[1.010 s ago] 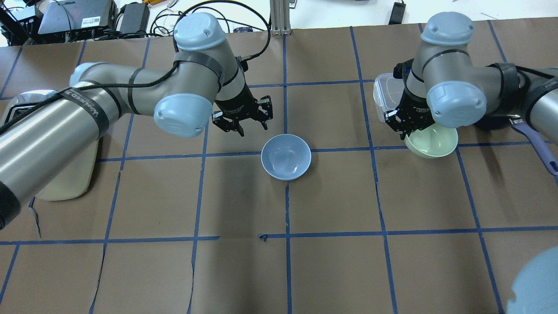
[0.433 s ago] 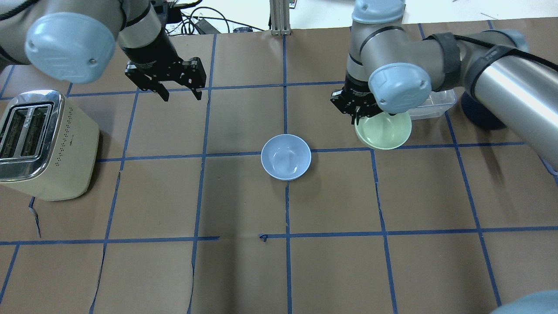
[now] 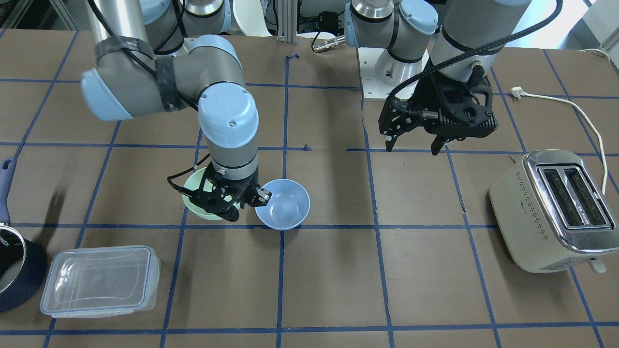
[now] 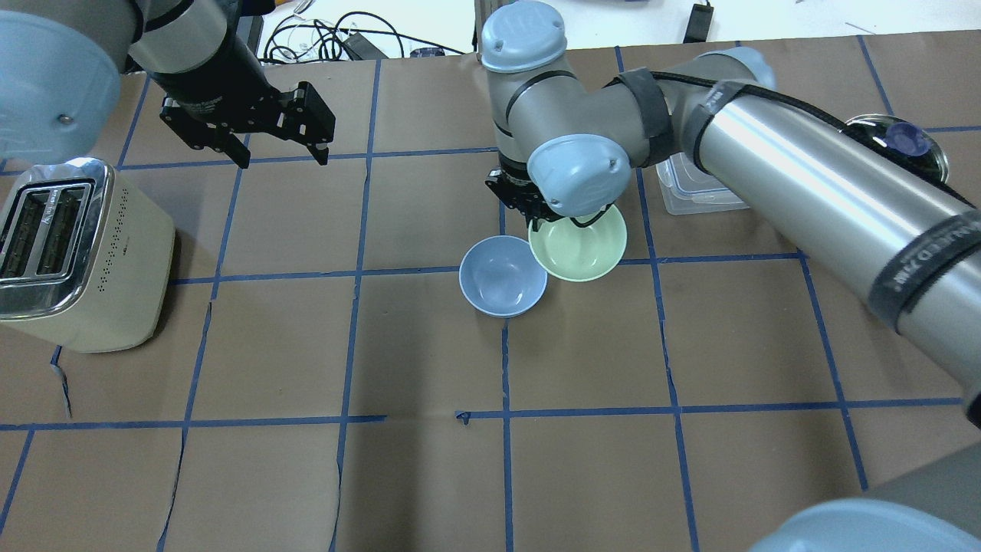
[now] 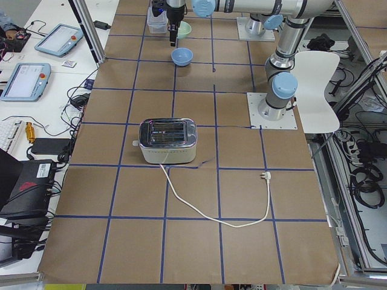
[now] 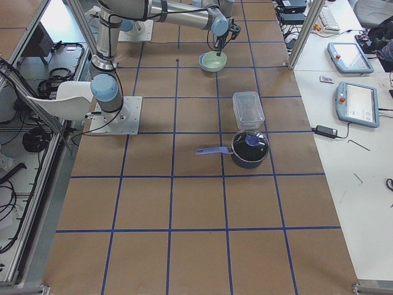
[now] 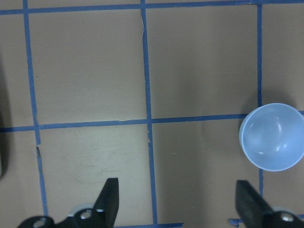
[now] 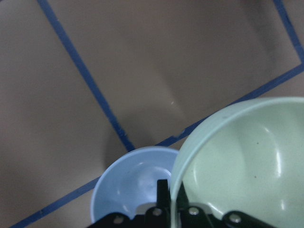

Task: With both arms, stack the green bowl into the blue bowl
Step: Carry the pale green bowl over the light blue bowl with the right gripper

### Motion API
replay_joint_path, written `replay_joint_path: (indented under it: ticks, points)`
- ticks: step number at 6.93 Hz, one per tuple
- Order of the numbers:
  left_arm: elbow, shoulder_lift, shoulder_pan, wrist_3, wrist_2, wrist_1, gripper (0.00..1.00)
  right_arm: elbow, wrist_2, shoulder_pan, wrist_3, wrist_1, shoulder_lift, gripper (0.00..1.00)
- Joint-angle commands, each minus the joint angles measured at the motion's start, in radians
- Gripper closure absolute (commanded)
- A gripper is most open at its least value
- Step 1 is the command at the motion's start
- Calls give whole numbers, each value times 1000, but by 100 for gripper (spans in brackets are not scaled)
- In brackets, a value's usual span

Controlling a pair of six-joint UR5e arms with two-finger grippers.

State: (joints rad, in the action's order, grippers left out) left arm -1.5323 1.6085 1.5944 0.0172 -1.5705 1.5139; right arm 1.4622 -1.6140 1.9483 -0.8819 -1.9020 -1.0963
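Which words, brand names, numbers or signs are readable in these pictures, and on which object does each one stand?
"KONCH", cut off at the picture's edge, so uncertain: on the saucepan.
White lettering on the black strap round the right arm: blurred, unreadable.
Small mark on the side of the toaster: too small to read.
The green bowl and the blue bowl: no text.
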Motion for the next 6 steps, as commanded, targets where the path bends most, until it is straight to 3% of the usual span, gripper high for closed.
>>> replay_joint_path:
  ticks: [1, 6]
  points:
    - [-9, -4, -5, 0, -3, 5, 0, -89, 25, 70, -97, 4, 94, 100]
    - [-11, -1, -10, 1, 0, 15, 0, -85, 92, 80, -121, 57, 102, 100]
